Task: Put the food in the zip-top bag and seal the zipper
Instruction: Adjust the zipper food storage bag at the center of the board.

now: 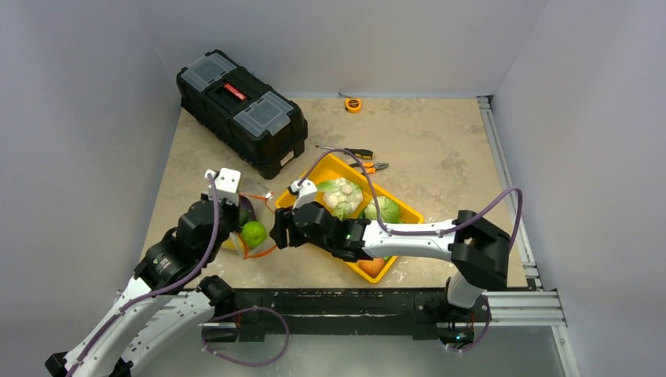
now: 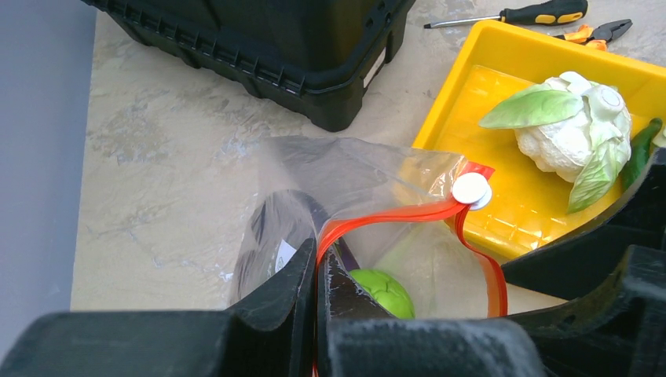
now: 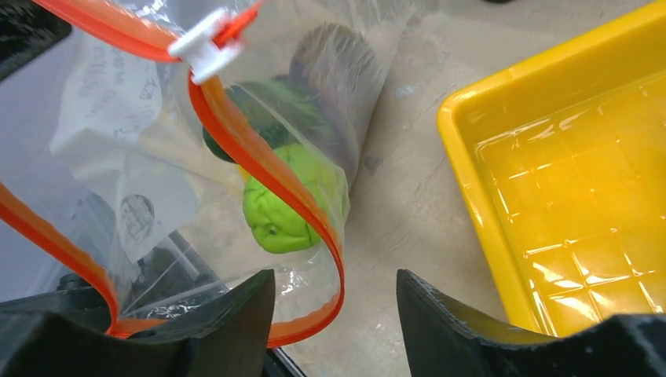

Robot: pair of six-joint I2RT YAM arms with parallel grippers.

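The clear zip-top bag (image 2: 345, 169) lies left of the tray with its mouth held up and open. My left gripper (image 2: 316, 251) is shut on the far side of the red-orange zipper (image 2: 393, 214), whose white slider (image 2: 471, 189) sits at one end. Inside the bag are a green round fruit (image 3: 283, 212), a dark purple eggplant (image 3: 330, 71) and a dark green piece (image 3: 267, 110). My right gripper (image 3: 336, 287) is open at the mouth, and the near zipper strip (image 3: 267, 165) curves between its fingers, close to the left one. The cauliflower (image 2: 573, 133) lies in the tray.
The yellow tray (image 1: 410, 212) also holds a cabbage (image 1: 383, 210) and an orange peach (image 1: 371, 267). A black toolbox (image 1: 239, 110) stands at the back left. A screwdriver (image 1: 345, 151) and pliers (image 1: 371, 166) lie behind the tray, with a tape measure (image 1: 353, 104) near the far wall.
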